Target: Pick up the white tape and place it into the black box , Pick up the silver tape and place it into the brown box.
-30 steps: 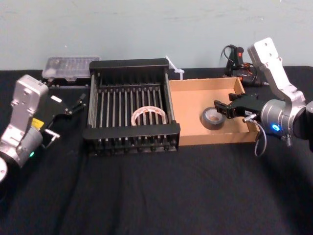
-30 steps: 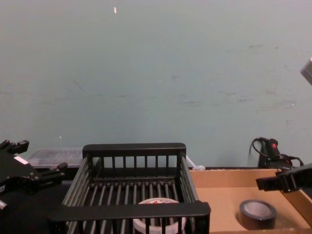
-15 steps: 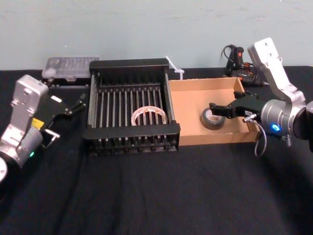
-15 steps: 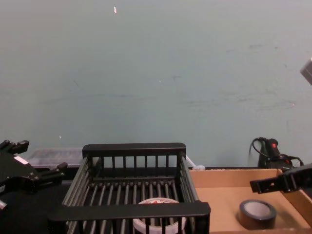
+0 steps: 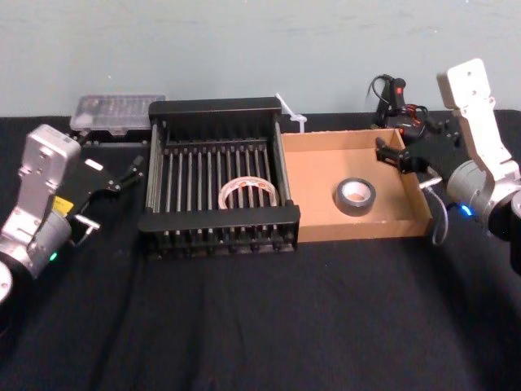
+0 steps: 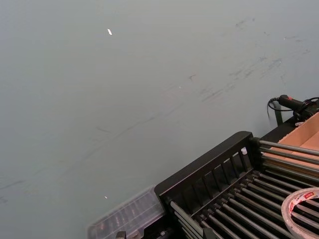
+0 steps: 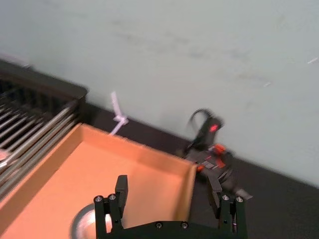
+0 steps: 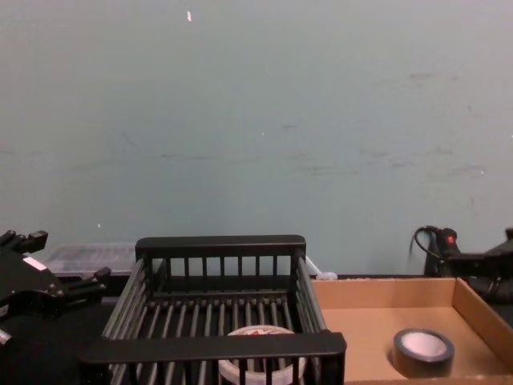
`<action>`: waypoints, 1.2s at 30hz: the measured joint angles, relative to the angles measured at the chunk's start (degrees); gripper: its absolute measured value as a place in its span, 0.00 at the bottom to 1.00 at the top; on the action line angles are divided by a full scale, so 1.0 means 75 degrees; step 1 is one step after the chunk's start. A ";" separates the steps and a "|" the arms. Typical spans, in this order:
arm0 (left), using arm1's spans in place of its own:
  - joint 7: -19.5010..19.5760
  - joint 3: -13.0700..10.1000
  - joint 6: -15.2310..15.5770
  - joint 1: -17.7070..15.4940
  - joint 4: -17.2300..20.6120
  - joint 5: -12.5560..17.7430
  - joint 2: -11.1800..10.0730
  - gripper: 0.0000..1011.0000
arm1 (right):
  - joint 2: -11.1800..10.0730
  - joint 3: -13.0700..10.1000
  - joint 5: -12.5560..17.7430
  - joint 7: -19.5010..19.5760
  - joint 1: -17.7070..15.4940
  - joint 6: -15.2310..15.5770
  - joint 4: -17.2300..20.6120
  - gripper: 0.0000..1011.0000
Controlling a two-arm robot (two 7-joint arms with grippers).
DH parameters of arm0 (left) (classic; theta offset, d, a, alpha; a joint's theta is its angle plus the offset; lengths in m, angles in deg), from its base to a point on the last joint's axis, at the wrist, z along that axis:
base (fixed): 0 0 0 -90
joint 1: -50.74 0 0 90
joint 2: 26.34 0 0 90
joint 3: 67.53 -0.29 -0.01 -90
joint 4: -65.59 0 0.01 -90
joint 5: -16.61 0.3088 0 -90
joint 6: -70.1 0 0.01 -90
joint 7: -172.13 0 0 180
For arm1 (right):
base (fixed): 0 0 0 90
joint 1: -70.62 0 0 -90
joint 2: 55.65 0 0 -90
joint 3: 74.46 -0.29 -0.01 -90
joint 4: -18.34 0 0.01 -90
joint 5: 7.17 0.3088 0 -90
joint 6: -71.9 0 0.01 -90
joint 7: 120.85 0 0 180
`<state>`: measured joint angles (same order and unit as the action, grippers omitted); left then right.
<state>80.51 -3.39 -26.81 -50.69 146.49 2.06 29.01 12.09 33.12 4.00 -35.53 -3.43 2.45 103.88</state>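
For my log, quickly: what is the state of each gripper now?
Left gripper: open, holding nothing.
Right gripper: open, holding nothing, at the brown box's right wall.

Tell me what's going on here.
A two-armed robot is sorting tape rolls. The wide white tape roll lies in the black slatted plastic crate, and the dark silver-grey tape roll lies in the shallow brown cardboard tray, so both placements look done. The right gripper is open and empty above the tray's far right corner; the left gripper is open beside the crate's left side.
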 joint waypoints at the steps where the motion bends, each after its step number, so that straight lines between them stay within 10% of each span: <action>1: -0.0001 0.0000 0.0000 0.0000 0.0000 0.0000 0.0000 0.99 | 0.0008 -0.0013 -0.0087 0.0097 -0.0040 -0.0165 -0.0001 0.99; 13: 0.0000 0.0000 0.0000 0.0000 0.0000 0.0000 0.0000 0.99 | -0.0063 -0.0078 -0.1205 0.0930 -0.0807 -0.2059 -0.0082 0.99; 36: 0.0000 0.0000 0.0000 0.0000 0.0000 0.0000 0.0000 0.99 | -0.0033 -0.0224 -0.1268 0.0962 -0.1038 -0.2075 -0.0015 0.99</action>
<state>80.51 -3.39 -26.81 -50.69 146.49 2.06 29.01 11.84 31.45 -5.51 -28.32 -11.21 -13.12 103.77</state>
